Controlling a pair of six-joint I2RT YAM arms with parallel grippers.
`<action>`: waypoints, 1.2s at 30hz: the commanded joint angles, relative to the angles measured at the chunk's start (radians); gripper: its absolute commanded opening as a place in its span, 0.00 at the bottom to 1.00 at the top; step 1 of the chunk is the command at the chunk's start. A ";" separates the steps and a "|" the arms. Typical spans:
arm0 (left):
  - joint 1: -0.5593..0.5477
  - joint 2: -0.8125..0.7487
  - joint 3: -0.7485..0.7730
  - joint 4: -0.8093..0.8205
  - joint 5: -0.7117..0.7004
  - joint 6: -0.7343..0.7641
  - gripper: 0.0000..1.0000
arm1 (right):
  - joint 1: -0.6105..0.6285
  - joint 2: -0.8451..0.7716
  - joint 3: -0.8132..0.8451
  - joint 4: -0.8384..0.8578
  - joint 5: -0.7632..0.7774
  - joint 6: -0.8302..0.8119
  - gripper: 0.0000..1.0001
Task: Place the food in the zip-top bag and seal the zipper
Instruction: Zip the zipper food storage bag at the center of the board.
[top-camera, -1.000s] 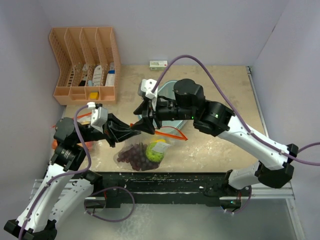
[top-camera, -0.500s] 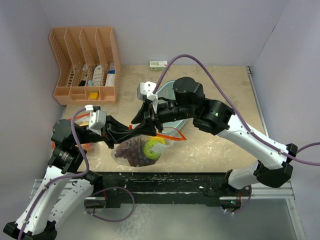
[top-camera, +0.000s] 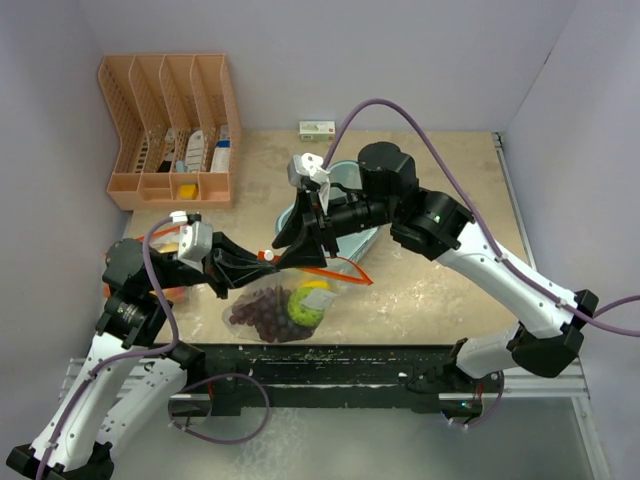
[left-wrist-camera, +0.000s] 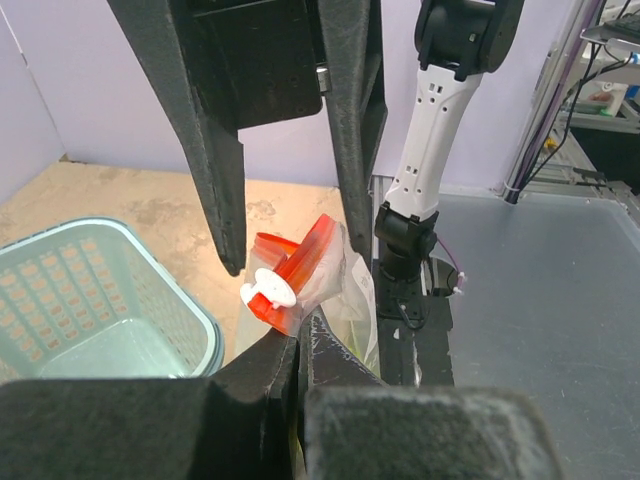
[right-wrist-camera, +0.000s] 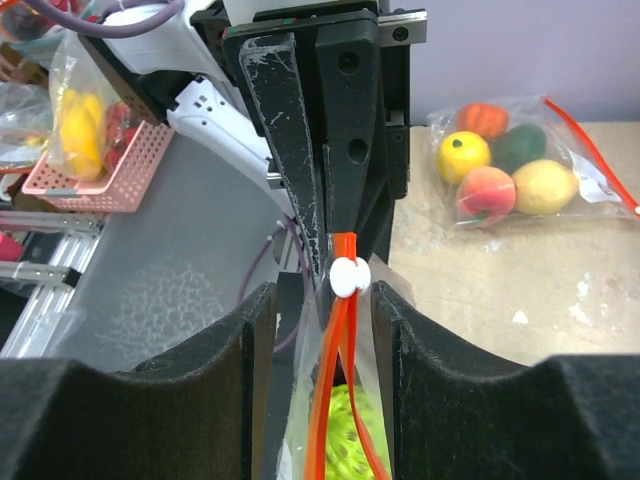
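My left gripper (left-wrist-camera: 303, 345) is clamped shut on the end of the zipper (left-wrist-camera: 305, 268), pinching the orange-red strip and the clear film under it. I judge this grip to be the anchor: it holds the mouth taut and raised instead of letting it sag onto the table (top-camera: 440, 300). My right gripper (right-wrist-camera: 325, 292) stands part open, one finger on each side of the strip, with a gap showing between the pads and the plastic, so it grips nothing. The white slider (right-wrist-camera: 347, 275) sits on the strip just beside the left fingertips and between the right fingers. In my judgement that straddling pose is the set-up for nipping the slider or the track and drawing it along the mouth, away from the anchored end. The zip-top bag (left-wrist-camera: 350, 290) hangs from the strip, its lower part in the air above the table near the front edge, between the two arms. Inside it I see the grape bunch (top-camera: 262, 308) and a yellow-green round fruit (top-camera: 307, 305), so sealing appears to be the step in hand. The far run of the strip loops loose toward the right, apparently unsealed. The light blue basket (left-wrist-camera: 90, 290) stands just behind the bag. Caution: closing off-centre could catch film rather than track.
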 joint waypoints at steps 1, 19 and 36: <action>-0.002 -0.009 0.054 0.060 -0.018 0.025 0.00 | 0.002 0.018 0.021 0.068 -0.089 0.044 0.46; -0.003 -0.012 0.051 0.047 -0.023 0.040 0.00 | 0.001 0.063 0.047 0.083 -0.112 0.091 0.15; -0.001 -0.015 0.148 -0.067 -0.094 0.131 0.00 | -0.057 -0.035 -0.065 0.038 -0.061 0.074 0.00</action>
